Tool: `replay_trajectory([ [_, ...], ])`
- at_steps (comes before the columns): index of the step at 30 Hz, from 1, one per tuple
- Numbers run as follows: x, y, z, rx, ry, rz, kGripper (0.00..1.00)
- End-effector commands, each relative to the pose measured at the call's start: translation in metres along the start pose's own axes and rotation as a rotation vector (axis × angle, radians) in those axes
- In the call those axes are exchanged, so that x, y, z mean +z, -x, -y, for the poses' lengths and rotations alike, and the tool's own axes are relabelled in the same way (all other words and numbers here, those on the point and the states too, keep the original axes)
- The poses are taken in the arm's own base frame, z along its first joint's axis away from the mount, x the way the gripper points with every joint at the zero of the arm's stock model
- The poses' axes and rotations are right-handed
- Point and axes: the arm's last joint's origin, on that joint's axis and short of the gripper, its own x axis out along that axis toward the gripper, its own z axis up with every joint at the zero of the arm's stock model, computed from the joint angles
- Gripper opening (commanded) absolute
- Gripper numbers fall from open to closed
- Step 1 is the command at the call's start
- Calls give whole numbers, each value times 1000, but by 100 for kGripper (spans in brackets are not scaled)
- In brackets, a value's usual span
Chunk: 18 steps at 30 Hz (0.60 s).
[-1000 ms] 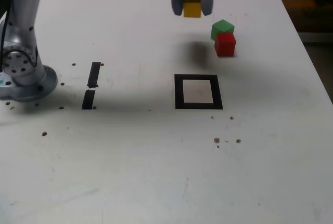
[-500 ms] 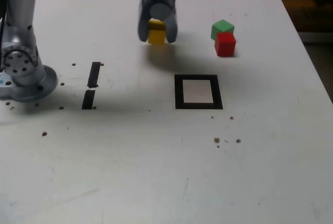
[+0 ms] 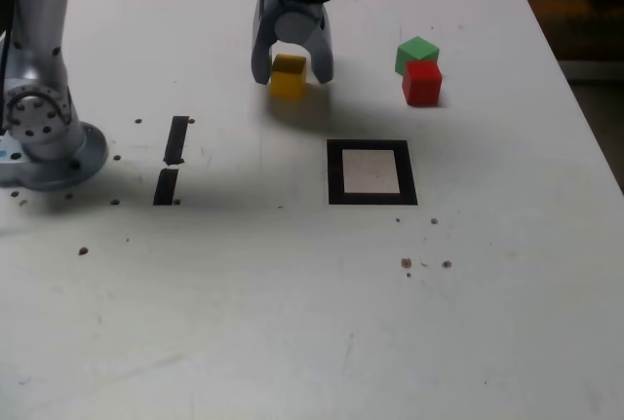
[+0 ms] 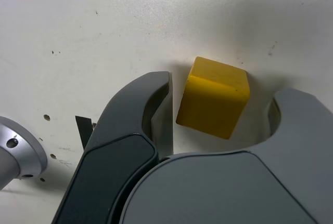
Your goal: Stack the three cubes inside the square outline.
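No readable text, label, brand name, number or sign in either the exterior view or the wrist view.
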Motion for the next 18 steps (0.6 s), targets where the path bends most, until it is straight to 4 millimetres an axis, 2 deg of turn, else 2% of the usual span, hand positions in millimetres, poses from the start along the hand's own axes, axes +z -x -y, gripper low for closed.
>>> replay_trajectory([
  [1, -5, 7, 0, 2, 5, 25, 89],
  [4, -9, 18, 4, 0, 1, 66, 90],
  [7, -1, 39, 12, 12, -15, 113, 90],
  [12, 45, 78, 33, 38, -26, 144, 90],
  [15, 80, 86, 46, 7, -1, 160, 89],
  [18, 97, 89, 51, -26, 21, 160, 89],
])
